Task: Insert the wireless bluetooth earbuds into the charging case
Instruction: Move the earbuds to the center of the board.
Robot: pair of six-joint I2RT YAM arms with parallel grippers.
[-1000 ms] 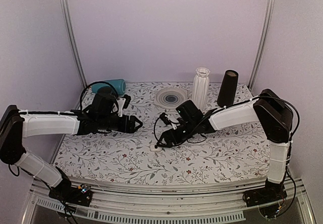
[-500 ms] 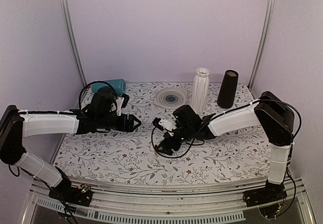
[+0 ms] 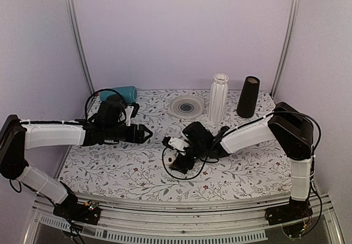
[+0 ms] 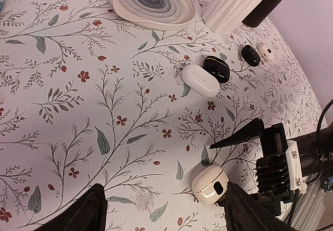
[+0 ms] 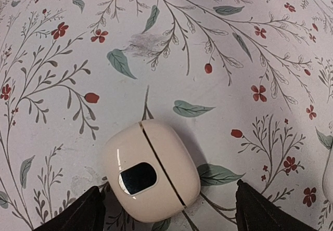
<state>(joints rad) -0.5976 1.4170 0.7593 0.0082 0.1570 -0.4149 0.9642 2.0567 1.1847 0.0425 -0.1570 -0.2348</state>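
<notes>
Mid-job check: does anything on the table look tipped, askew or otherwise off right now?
Two things. The teal cup at the back left lies on its side. The white case, between the right gripper's open fingers, has its lid shut, so nothing can go in yet.

Charging case (image 4: pixel 209 184) on table (image 4: pixel 78 85); oval pod (image 4: pixel 200 80) beside black pod (image 4: pixel 216 68) behind

No legible txt, labels, brand names or nos. in any view. Charging case (image 5: pixel 156 163): dark oval patch on front, no readable mark on it. Table cover (image 5: pixel 218 43): floral print only, no lettering.
</notes>
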